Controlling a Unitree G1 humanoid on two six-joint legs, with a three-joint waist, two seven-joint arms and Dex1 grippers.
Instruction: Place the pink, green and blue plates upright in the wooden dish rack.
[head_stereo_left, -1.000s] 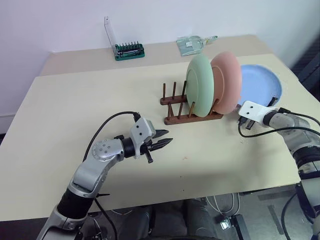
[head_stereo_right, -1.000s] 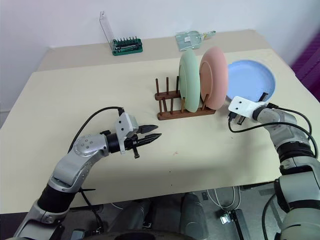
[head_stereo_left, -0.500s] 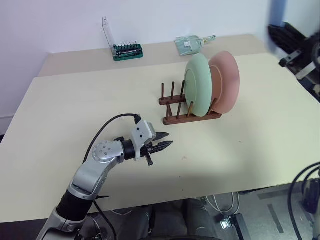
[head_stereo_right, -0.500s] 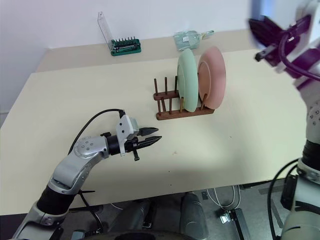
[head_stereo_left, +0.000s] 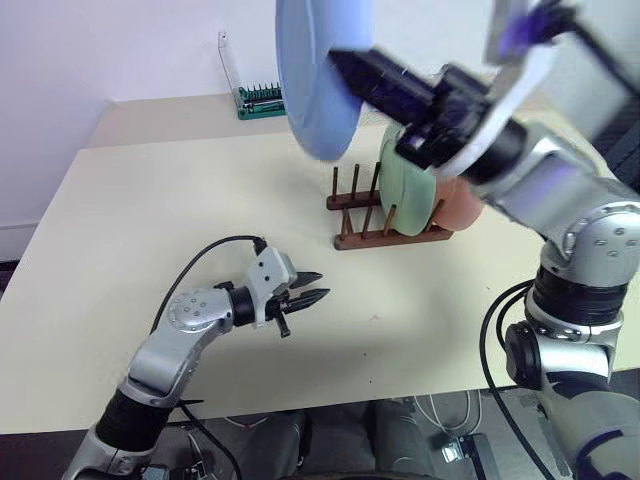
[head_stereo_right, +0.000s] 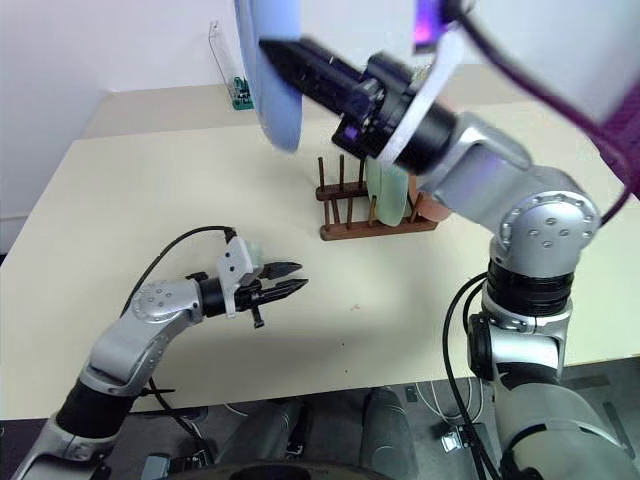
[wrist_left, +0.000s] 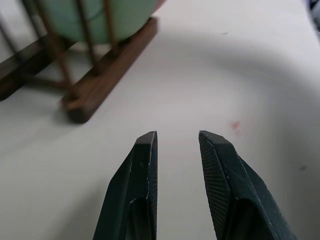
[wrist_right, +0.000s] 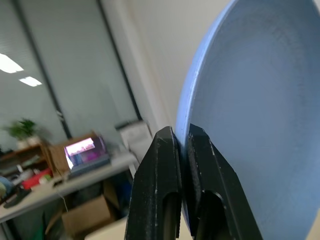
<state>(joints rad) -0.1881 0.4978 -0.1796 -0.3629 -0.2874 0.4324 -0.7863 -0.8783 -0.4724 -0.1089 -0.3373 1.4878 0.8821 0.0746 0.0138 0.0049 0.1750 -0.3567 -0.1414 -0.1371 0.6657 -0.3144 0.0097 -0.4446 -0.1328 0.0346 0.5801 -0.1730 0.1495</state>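
2 plates racked on beige table; right hand grasping blue plate; left hand clenched.

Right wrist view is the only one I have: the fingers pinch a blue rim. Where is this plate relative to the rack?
Observer: The blue plate is held in the air on edge, above the table to the left of the wooden dish rack.
Operator: Are slots free?
Observer: The green plate and the pink plate stand at the rack's right end; the left pegs are free.
Operator: And the left gripper?
Observer: The left gripper hovers empty over the table, short of the rack.
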